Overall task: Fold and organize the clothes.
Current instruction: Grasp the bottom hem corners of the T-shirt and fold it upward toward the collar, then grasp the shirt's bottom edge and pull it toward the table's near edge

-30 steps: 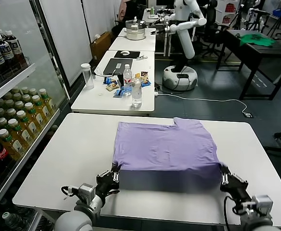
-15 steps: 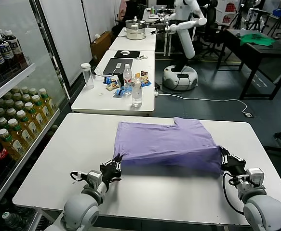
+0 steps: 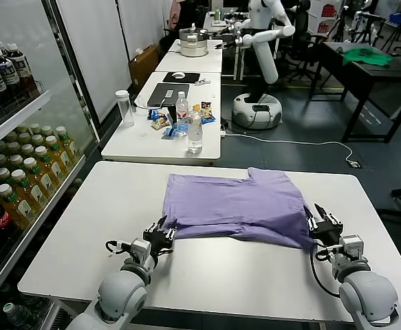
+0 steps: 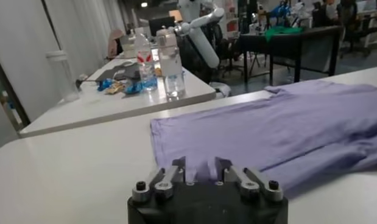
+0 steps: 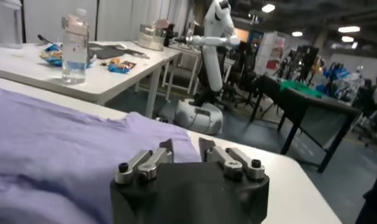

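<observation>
The lavender T-shirt (image 3: 234,206) lies on the white table (image 3: 83,234), its near part folded back over the rest, with the doubled edge facing me. My left gripper (image 3: 162,232) is open at the shirt's near left corner, low over the table. In the left wrist view the cloth (image 4: 267,134) shows through the gap of that gripper (image 4: 199,165). My right gripper (image 3: 319,220) is open at the near right corner. In the right wrist view the shirt (image 5: 48,140) lies ahead of and beside that gripper (image 5: 183,146).
A shelf of drink bottles (image 3: 21,172) stands along the table's left side. A second white table (image 3: 138,137) behind holds water bottles (image 3: 194,130), snacks and a laptop. Another white robot (image 3: 262,41) and a dark table with a green cloth (image 3: 365,55) stand farther back.
Both grippers carried the shirt's near edge away from me, laid it down on the rest of the shirt, and opened. The fold now lies flat.
</observation>
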Robot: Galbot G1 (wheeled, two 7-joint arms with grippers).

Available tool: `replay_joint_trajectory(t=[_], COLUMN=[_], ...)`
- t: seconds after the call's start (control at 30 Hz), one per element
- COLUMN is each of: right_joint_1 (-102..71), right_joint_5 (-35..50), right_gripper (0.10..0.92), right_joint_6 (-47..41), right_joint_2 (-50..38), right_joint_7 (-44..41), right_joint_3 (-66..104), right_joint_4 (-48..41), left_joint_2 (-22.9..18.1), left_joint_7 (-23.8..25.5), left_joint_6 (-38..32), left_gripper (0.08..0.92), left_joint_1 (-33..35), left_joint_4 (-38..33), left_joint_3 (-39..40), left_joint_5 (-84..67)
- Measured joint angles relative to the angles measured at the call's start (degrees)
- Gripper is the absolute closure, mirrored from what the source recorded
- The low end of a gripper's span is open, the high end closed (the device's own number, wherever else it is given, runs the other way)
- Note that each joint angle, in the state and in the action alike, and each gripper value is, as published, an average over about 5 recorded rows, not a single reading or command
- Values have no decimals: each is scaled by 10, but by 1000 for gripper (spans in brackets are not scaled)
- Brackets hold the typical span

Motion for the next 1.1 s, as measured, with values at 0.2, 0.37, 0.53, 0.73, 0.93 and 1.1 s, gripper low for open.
replay_joint_trajectory(t=[0.2,0.37,0.53,0.73,0.93,1.1], right_joint_1=[-29,-41,-39,-37,-34,-33], right_joint_5=[-13,-6,17,44,66,76], right_gripper=[347,225,204,214,362,508], right_joint_6=[7,-23,-61,-89,-97,-98], right_joint_2=[10,16,24,31,33,29], right_joint_7=[6,15,21,21,17,10], right_joint_3=[14,18,14,4,-2,-1], right_joint_4=[13,6,-15,-39,-48,-51], left_joint_2=[-12,-22,-24,-28,-30,-29], left_joint_7=[-7,-14,-18,-17,-12,-7], left_joint_6=[-1,0,2,5,3,-1], left_gripper=[296,190,178,285,458,606], left_joint_1=[15,15,7,5,4,0], left_joint_4=[-8,-2,12,26,32,39], left_joint_3=[3,5,6,7,8,7], left_joint_5=[6,7,3,-10,-29,-50])
